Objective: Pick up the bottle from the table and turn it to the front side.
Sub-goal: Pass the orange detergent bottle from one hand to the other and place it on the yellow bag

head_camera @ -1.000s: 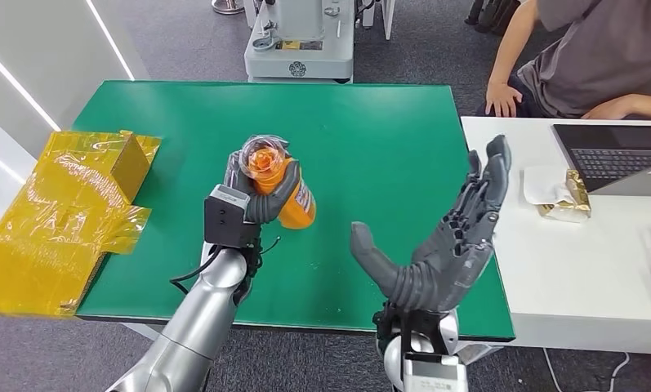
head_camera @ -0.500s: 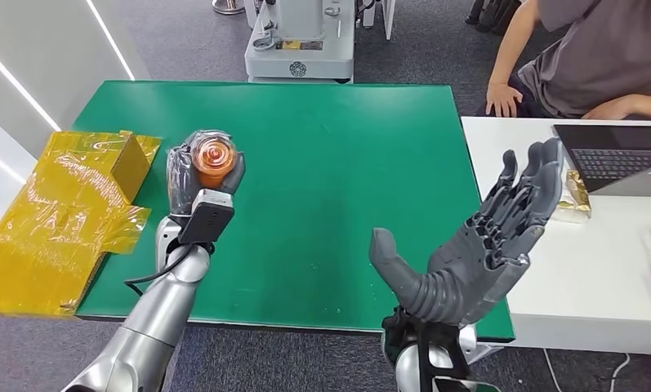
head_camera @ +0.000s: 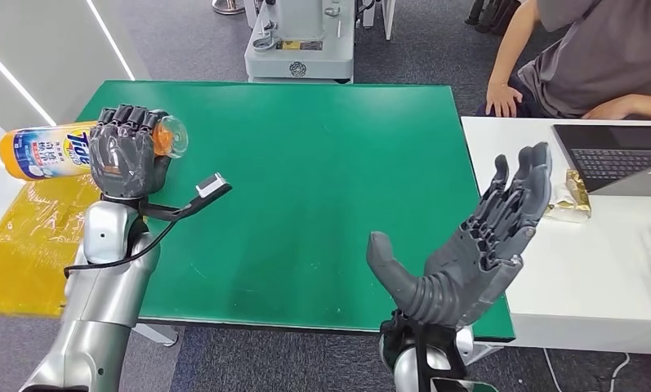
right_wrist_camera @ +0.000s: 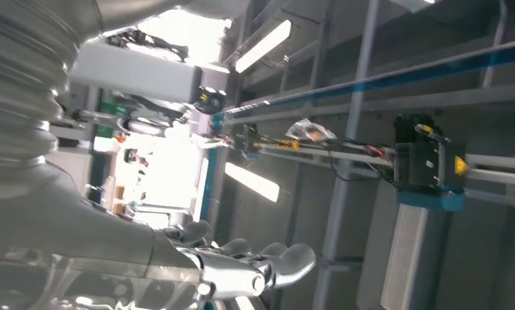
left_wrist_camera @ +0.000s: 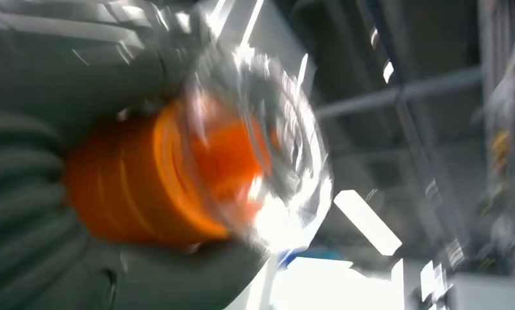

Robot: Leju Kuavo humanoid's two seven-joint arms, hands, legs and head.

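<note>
The left hand [head_camera: 124,157] held the orange bottle [head_camera: 48,150] horizontally above the counter's [head_camera: 322,163] far-left corner, fingers clamped round it, clear cap rightward, white-and-blue label visible. The right hand [head_camera: 469,245] was raised, fingers apart.

Materials and finishes: table scene

Bottle [head_camera: 48,149]: glossy orange plastic, printed label, clear shiny cap [left_wrist_camera: 267,161]. Left hand [head_camera: 126,157] and right hand [head_camera: 469,245]: matt dark grey plastic; arms brushed silver metal. Table [head_camera: 322,163]: smooth matt green surface. Box [head_camera: 60,220]: wrapped in crinkled, glossy yellow film. Side table [head_camera: 599,269]: smooth white.
</note>
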